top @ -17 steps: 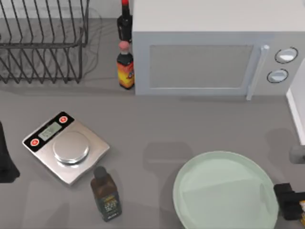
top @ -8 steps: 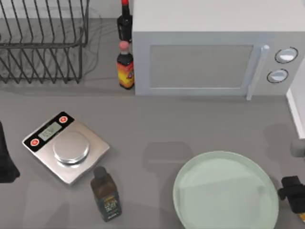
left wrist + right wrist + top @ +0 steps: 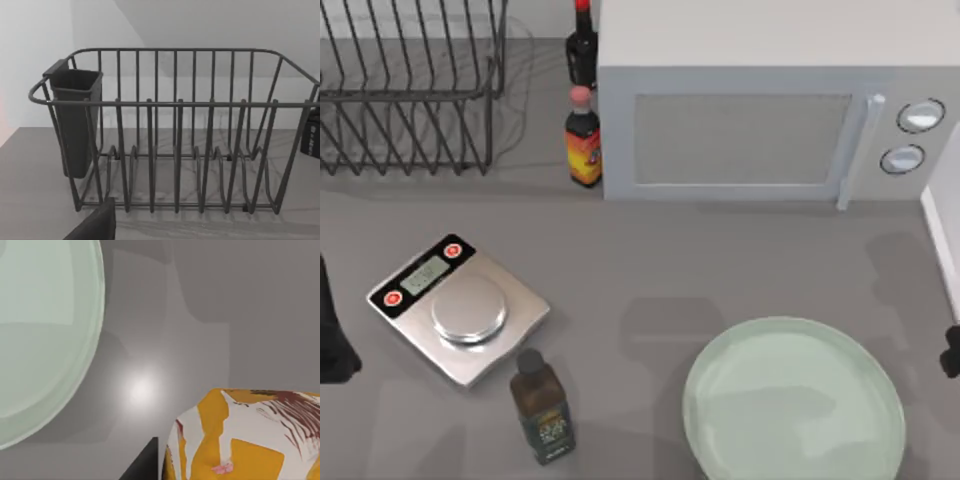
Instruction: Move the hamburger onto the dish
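Observation:
The hamburger (image 3: 245, 437), an orange-yellow lump with whitish patches, lies close under the right wrist camera, on the grey table beside the dish (image 3: 40, 340). A dark part of my right gripper (image 3: 145, 466) sits right next to it; whether it grips the hamburger is unclear. In the top view the dish (image 3: 793, 400) is a large pale green plate at the front right with nothing on it. My right arm (image 3: 952, 352) pokes in at the right edge beyond the dish's rim. My left arm (image 3: 330, 330) is parked at the left edge.
A steel scale (image 3: 458, 308) and a dark bottle (image 3: 542, 408) stand front left. A wire rack (image 3: 410, 85) is at the back left. An orange-labelled sauce bottle (image 3: 583, 140) stands beside the microwave (image 3: 760, 100). Bare table lies between the scale and the dish.
My right arm has slid toward the right edge and farther back, away from the dish's rim. The orange bit beside it at the edge has left the top view.

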Controlling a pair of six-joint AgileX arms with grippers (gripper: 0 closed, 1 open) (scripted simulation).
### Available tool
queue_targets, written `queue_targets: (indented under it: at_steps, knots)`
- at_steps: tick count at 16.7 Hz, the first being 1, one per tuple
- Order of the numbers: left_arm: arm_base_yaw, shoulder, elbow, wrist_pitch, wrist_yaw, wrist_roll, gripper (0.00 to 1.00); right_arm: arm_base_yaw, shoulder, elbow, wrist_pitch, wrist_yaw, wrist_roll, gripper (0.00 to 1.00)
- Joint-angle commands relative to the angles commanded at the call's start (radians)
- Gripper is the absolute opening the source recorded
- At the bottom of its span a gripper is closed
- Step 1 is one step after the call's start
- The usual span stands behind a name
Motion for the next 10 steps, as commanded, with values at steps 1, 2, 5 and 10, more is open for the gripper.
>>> queue_targets:
  at_steps: [1,2,5,10]
  knots:
    - [0.000,0.000,0.000,0.000,0.000,0.000,1.00,0.000,-0.009,0.009,-0.013,0.000,-0.001,0.00]
    - [0.000,0.000,0.000,0.000,0.000,0.000,1.00,-0.001,-0.010,0.011,-0.015,0.000,-0.001,0.00]
    - [0.000,0.000,0.000,0.000,0.000,0.000,1.00,0.001,-0.006,0.008,-0.012,-0.001,0.001,0.00]
    - [0.000,0.000,0.000,0.000,0.000,0.000,1.00,0.024,0.021,0.025,-0.020,-0.001,-0.096,0.00]
